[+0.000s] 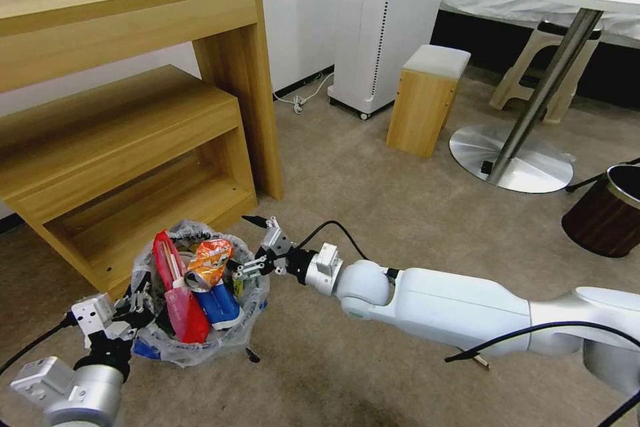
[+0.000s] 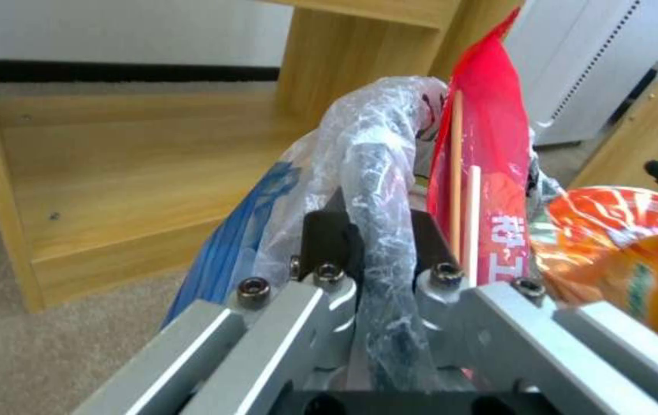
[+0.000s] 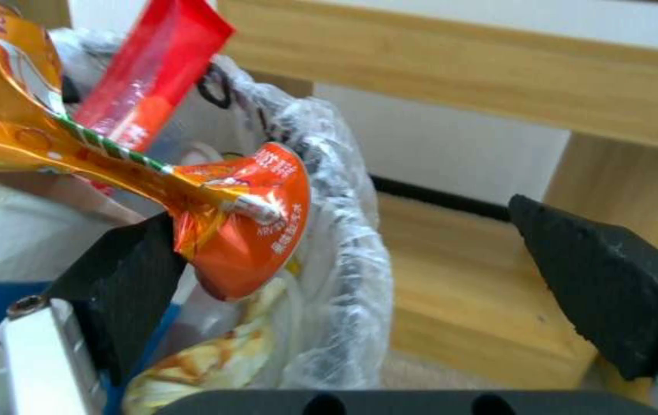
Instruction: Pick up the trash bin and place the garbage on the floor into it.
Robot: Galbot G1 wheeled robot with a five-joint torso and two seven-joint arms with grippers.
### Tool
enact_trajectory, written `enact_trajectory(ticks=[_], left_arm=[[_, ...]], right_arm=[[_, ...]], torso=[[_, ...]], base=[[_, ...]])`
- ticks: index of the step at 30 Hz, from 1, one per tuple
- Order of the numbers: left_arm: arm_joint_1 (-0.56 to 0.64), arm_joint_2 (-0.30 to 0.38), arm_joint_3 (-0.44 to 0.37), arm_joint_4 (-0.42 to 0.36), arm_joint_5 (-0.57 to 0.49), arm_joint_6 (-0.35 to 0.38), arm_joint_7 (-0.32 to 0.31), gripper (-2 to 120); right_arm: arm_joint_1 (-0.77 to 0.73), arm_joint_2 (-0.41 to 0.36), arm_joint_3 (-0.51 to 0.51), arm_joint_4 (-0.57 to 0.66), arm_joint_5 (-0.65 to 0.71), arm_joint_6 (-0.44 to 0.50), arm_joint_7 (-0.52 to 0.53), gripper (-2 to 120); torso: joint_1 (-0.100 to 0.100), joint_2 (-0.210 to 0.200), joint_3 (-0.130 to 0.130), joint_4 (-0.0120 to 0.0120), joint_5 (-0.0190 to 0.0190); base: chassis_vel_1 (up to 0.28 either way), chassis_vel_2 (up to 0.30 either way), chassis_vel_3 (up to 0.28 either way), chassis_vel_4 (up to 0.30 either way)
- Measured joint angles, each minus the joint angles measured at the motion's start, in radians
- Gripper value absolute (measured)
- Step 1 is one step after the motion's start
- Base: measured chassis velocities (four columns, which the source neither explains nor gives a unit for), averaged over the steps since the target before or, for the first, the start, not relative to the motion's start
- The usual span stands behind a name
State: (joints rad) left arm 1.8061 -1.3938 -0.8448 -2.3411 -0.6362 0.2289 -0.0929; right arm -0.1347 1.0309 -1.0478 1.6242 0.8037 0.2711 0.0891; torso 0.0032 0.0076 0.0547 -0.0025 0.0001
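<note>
The trash bin (image 1: 248, 320), dark blue with a clear printed bag, stands low in front of the wooden shelf and is stuffed with garbage. In it are a red packet (image 1: 179, 303) with a wooden stick (image 2: 455, 173), an orange crushed drink can and a blue-white carton (image 1: 217, 303). My left gripper (image 1: 141, 301) is shut on the bin's bag-covered rim (image 2: 379, 230). My right gripper (image 1: 250, 247) is open at the opposite rim. The orange can (image 3: 244, 230) rests against one of its black pads (image 3: 125, 282); the other pad (image 3: 605, 282) is outside the bin. Beige carpet covers the floor (image 1: 373, 187).
A wooden two-tier shelf (image 1: 133, 113) stands right behind the bin. Farther right are a small wooden stool (image 1: 427, 100), a white appliance (image 1: 380, 27), a round table's metal base (image 1: 510, 163) and a brown bin with a silver rim (image 1: 607, 213).
</note>
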Motion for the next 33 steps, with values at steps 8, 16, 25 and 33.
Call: enact_trajectory(ticks=[8, 16, 25, 33], left_arm=[[-0.01, 0.002, 0.013, 0.005, 0.009, 0.0, 0.008, 3], [-0.02, -0.005, 0.031, 0.013, 0.024, 0.0, 0.016, 3], [-0.026, -0.018, 0.046, 0.031, 0.051, -0.007, 0.029, 3], [-0.056, -0.014, 0.047, 0.066, 0.049, -0.01, 0.028, 3]], right_arm=[[0.042, 0.002, -0.033, 0.011, 0.035, -0.055, 0.075, 100], [0.093, 0.024, -0.089, 0.01, 0.075, -0.097, 0.109, 100], [0.165, 0.075, -0.141, 0.019, 0.104, -0.097, 0.111, 100], [0.218, 0.049, -0.161, 0.061, 0.116, -0.097, 0.114, 100]], torso=[[0.0, 0.0, 0.0, 0.0001, 0.0], [0.0, 0.0, 0.0, -0.0001, -0.0002], [0.0, 0.0, 0.0, 0.0002, -0.0002], [0.0, 0.0, 0.0, -0.0001, -0.0002]], base=[[0.0, 0.0, 0.0, 0.0], [0.0, 0.0, 0.0, 0.0], [0.0, 0.0, 0.0, 0.0], [0.0, 0.0, 0.0, 0.0]])
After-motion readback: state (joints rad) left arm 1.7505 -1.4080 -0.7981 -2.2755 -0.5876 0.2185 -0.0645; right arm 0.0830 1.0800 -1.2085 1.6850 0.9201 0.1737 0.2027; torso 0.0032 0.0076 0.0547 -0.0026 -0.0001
